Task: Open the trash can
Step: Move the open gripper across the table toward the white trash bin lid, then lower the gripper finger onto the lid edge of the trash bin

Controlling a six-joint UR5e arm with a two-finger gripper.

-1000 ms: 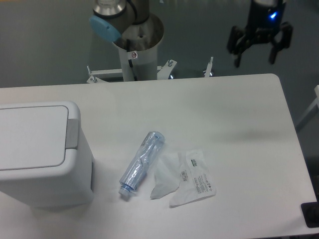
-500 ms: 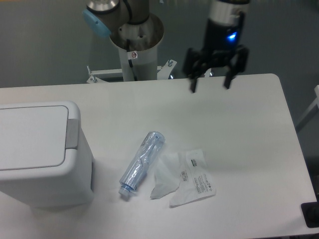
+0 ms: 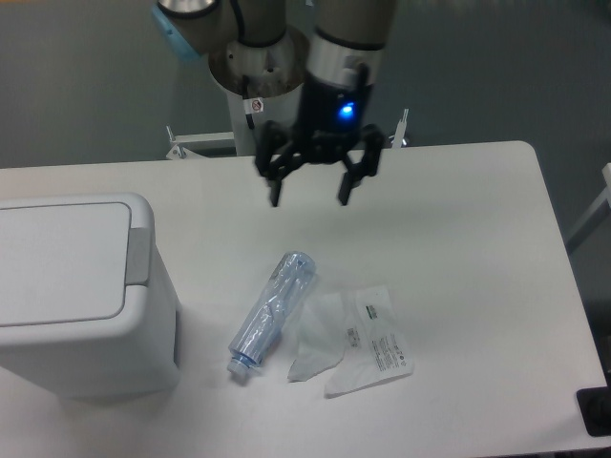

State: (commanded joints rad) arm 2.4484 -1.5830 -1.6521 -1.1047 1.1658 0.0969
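Note:
The trash can is a large white boxy bin at the left edge of the table. Its flat lid is down and the grey push tab sits on its right side. My gripper hangs above the middle back of the table, fingers pointing down and spread open, holding nothing. It is well to the right of the bin and above a crushed clear plastic bottle.
A crumpled clear plastic wrapper with a label lies beside the bottle on the white table. The arm's base column stands behind the table's back edge. A dark object sits at the front right corner.
The gripper has moved left across the back of the table, from the far right to the middle. It stayed open. The bin, bottle and wrapper have not moved.

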